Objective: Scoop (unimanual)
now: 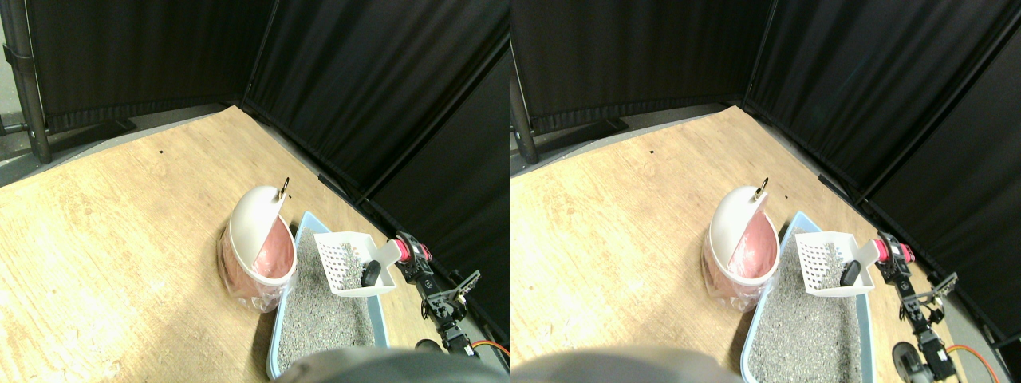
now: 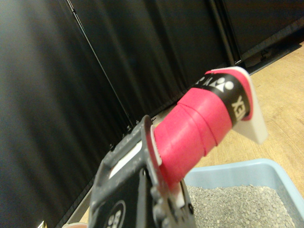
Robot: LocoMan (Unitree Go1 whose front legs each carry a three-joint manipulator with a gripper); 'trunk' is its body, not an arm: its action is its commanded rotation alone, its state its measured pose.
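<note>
A white slotted scoop [image 1: 349, 257] hangs above the far end of the blue litter tray [image 1: 273, 351], tilted, with some grey litter and a dark lump [image 1: 371, 274] in it. My right gripper [image 1: 415, 258] is shut on the scoop's pink-wrapped handle [image 1: 403, 251], at the tray's right side. In the wrist view the pink handle [image 2: 192, 135] runs out from the dark jaw frame to its white-tipped free end [image 2: 251, 114], over the tray's rim [image 2: 237, 167] and the grey litter [image 2: 240, 204]. Just left of the scoop stands a white swing-lid bin [image 1: 254, 231] with a pink liner.
The tray and bin sit on a wooden tabletop [image 1: 120, 239]. Black curtains [image 1: 383, 96] close off the back and the right side, close behind my arm. A dark pole [image 1: 28, 80] stands at the far left. An orange cable [image 1: 488, 346] runs by the arm's base.
</note>
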